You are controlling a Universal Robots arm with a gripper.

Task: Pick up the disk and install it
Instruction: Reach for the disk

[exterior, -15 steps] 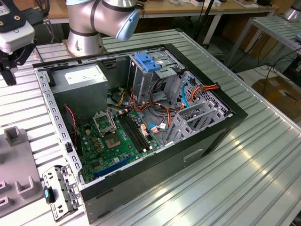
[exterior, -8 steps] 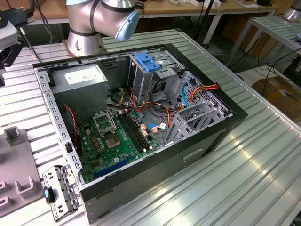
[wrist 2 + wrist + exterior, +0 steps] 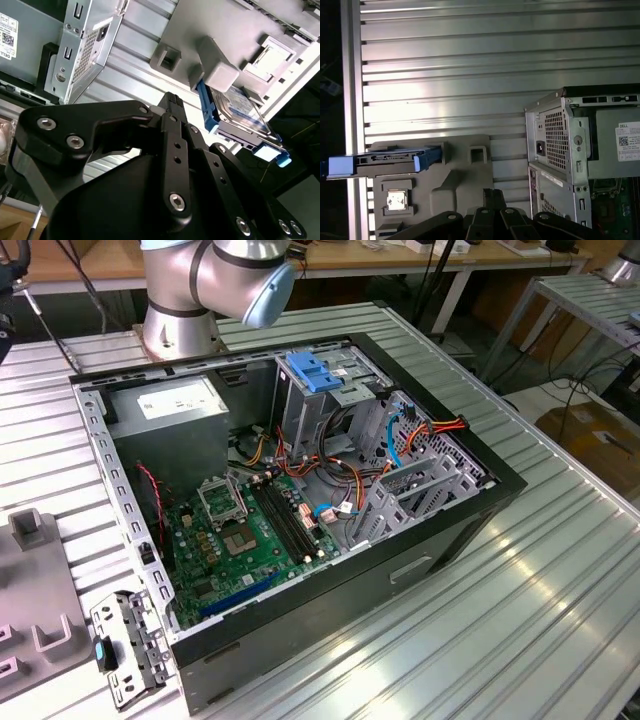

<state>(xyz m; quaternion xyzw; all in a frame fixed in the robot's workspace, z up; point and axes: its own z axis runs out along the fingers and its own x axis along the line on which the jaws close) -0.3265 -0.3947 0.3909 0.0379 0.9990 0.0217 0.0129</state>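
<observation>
Disk (image 3: 385, 161) is slotted into the grey holder (image 3: 460, 180) on the bench (image 3: 445, 75), end effector (image 3: 493, 193) is drawn narrow near the holder, nothing is held, computer case (image 3: 555, 175) is set beside the holder

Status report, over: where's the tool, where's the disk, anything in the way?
Tool short of the disk, not touching. Disk slotted in grey holder, not picked up. Nothing seen between them.
</observation>
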